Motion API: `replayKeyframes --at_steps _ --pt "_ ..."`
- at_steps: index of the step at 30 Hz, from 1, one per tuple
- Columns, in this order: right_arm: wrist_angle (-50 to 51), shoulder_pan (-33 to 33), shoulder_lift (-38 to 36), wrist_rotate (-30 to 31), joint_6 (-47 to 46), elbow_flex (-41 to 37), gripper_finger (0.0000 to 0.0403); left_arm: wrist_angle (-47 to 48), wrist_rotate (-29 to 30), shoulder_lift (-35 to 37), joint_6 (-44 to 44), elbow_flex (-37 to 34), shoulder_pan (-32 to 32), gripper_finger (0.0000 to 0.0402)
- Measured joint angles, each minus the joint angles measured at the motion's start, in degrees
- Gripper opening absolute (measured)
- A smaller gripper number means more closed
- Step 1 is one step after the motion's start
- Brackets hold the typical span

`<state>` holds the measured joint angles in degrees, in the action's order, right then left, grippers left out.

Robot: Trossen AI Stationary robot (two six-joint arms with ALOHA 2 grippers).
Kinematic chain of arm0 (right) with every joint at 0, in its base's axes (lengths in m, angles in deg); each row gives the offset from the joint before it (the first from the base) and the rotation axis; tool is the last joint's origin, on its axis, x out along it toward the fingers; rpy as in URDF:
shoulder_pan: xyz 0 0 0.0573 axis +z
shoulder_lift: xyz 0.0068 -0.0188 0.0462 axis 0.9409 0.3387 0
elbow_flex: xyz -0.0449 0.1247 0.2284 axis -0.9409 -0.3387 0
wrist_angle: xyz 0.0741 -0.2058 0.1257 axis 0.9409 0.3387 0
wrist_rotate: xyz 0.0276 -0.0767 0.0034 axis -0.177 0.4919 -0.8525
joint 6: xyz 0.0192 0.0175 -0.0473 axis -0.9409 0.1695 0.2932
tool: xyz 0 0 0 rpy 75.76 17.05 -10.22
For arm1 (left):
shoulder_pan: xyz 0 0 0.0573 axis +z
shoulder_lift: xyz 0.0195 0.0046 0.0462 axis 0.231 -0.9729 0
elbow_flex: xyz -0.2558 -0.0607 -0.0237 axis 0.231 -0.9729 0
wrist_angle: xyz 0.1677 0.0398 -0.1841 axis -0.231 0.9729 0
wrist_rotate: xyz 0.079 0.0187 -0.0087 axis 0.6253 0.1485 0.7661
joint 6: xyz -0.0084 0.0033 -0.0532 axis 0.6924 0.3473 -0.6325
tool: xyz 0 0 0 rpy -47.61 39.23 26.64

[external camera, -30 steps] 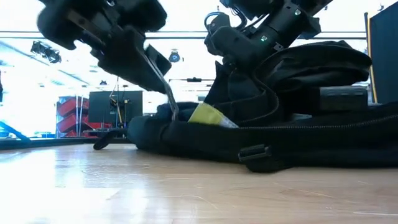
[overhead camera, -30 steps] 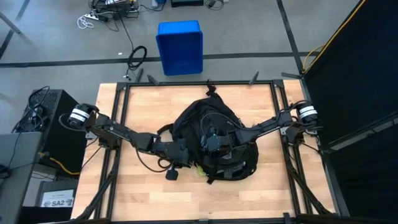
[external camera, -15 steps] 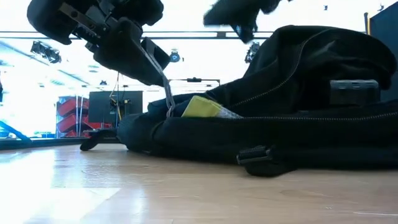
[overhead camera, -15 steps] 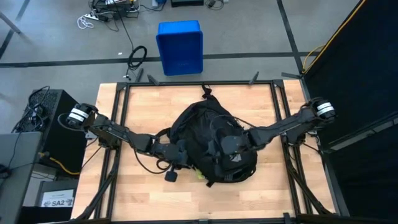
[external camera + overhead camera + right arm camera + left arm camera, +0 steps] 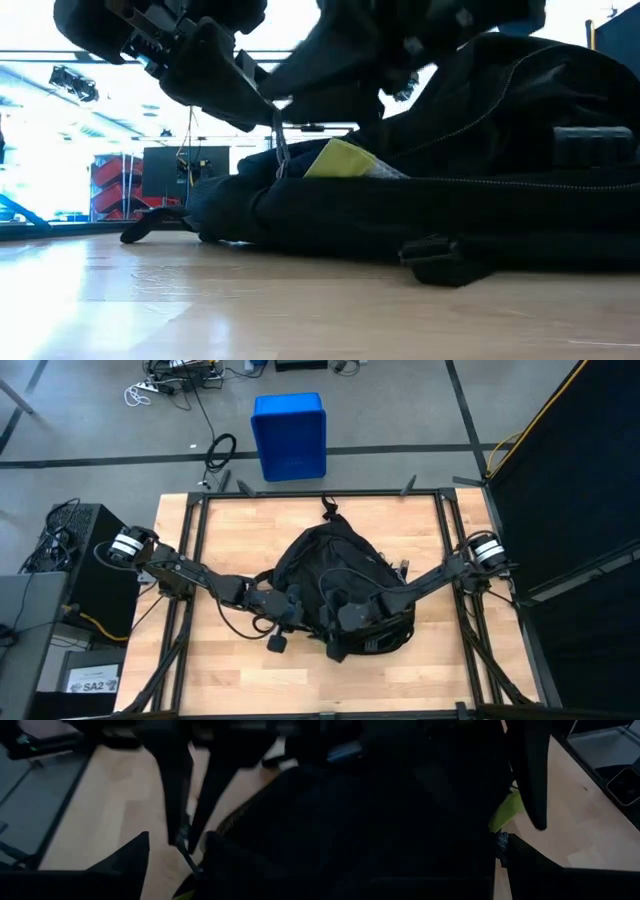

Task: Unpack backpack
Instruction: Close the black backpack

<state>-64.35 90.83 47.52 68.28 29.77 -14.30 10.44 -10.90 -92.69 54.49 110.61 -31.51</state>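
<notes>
Since the earlier frame the right arm is swinging back over the backpack (image 5: 335,585), and its right gripper (image 5: 348,617) is now sitting above the near part of the bag instead of over its middle. Its fingers are in the middle of moving apart, and in its own wrist view they are standing with a gap between them and a thin zip pull or cord visible between the tips. The left gripper (image 5: 276,150) is closed on a thin zip pull or cord at the left side of the bag, holding the opening up. The backpack is lying near the middle of the table, a little toward the near edge. At its opening a yellow-green item (image 5: 345,160) is showing, half out but resting inside the fabric. Nothing unpacked is lying on the wood yet, so I judge the task is only starting: the bag is being held open, and the contents are all left to take out.
</notes>
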Motion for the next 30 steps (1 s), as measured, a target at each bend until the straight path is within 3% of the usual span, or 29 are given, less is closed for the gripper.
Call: replayKeyframes --at_steps 4,9,13,21,25,30 --pt "0.41 -0.88 1.6 -0.25 -0.25 -0.02 0.0202 -0.76 -0.01 0.02 0.09 0.02 -0.02 0.0" --pt "-0.24 -1.49 2.18 -0.17 0.34 0.0 0.0196 -0.61 0.08 0.02 0.99 0.22 0.02 0.0" --pt "-2.91 -1.51 2.18 -0.3 2.47 0.0 0.0156 -0.71 0.75 0.04 1.4 0.35 0.04 0.0" --pt "-3.61 -1.23 2.29 -1.29 5.61 -0.11 0.0011 -0.01 0.98 0.11 0.28 0.4 0.05 0.0001" --pt "-3.35 -1.24 2.29 -1.87 5.18 -0.09 0.0002 2.04 1.25 1.11 -1.39 0.57 0.05 0.0023" --pt "-2.39 -1.31 2.26 -2.54 4.54 0.04 0.0001 6.36 1.53 4.38 -0.04 0.48 -0.26 0.0088"
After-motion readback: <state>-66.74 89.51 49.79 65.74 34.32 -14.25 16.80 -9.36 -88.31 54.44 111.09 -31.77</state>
